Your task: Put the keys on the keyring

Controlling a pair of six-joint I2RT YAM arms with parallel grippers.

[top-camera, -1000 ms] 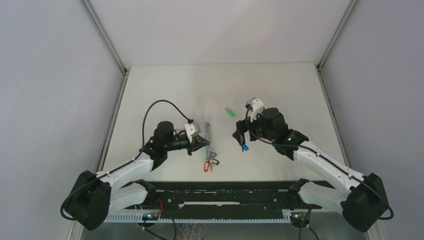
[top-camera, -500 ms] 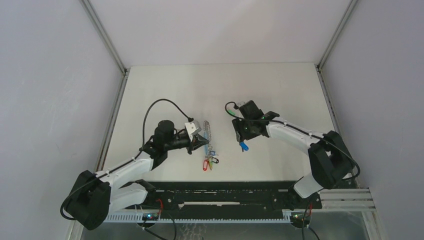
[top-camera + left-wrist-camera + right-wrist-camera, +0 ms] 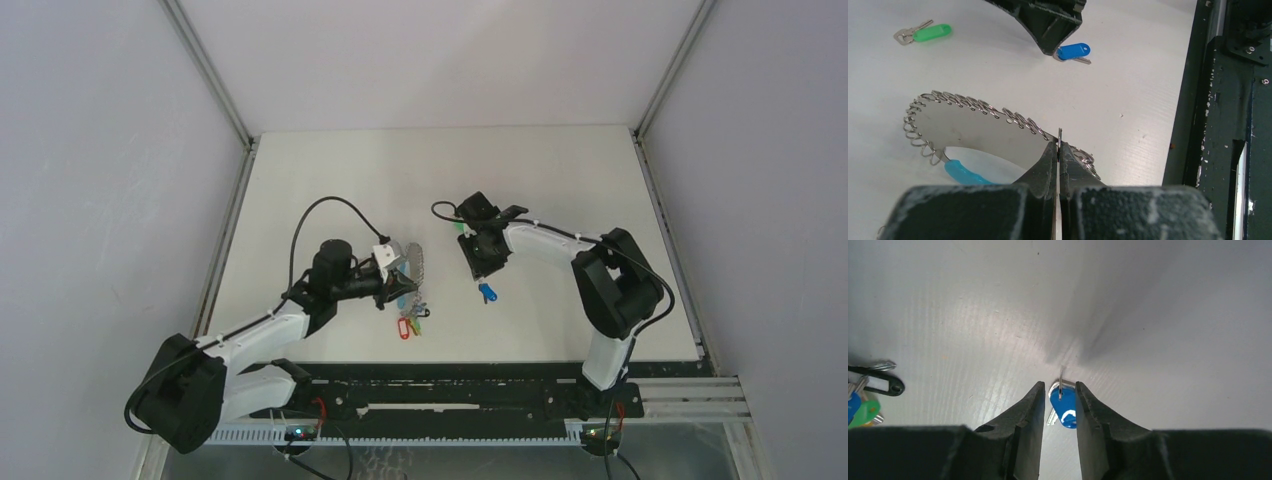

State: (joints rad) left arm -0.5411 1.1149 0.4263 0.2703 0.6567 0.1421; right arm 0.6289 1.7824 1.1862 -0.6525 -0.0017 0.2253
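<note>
- Right wrist view: right gripper, wide a second ago, now narrow, astride blue key lying right of keyring; grasp looks imminent.
- Left gripper pinches keyring wire.

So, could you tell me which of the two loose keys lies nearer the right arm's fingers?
The blue-headed key, right at the tips of those fingers; the green-headed key lies farther off.
</note>
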